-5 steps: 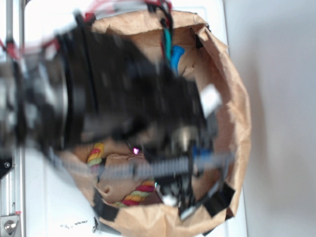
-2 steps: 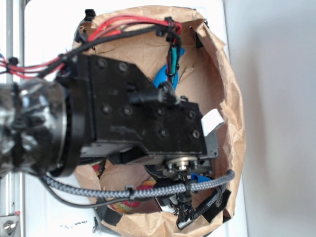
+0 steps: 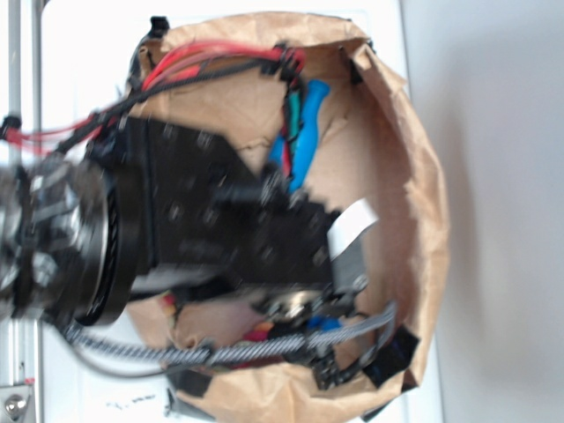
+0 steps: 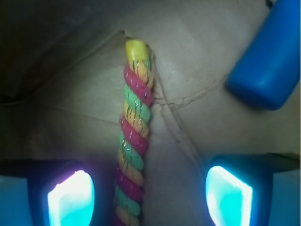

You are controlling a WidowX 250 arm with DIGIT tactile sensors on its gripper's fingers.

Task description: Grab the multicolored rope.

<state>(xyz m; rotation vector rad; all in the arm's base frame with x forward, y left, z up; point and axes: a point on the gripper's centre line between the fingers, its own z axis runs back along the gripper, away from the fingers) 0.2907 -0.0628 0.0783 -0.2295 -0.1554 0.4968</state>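
Note:
In the wrist view the multicolored rope (image 4: pixel 134 132), twisted from red, yellow and green strands, lies lengthwise on the brown paper floor. Its yellow end points away from me. My gripper (image 4: pixel 149 197) is open and straddles the rope. The glowing left finger (image 4: pixel 70 197) is close beside it and the right finger (image 4: pixel 229 195) stands farther off. Neither pad touches the rope. In the exterior view my arm covers most of the bag, and only a red bit of rope (image 3: pixel 258 333) shows under the wrist.
A blue plastic bottle (image 4: pixel 265 61) lies at the wrist view's upper right, and shows above the arm (image 3: pixel 304 132) from outside. The crumpled paper bag wall (image 3: pixel 414 203) rings everything. A grey braided cable (image 3: pixel 264 351) crosses near the bag's lower rim.
My arm has shifted down and left inside the bag, still blurred by motion. More of the blue bottle shows and less of the rope.

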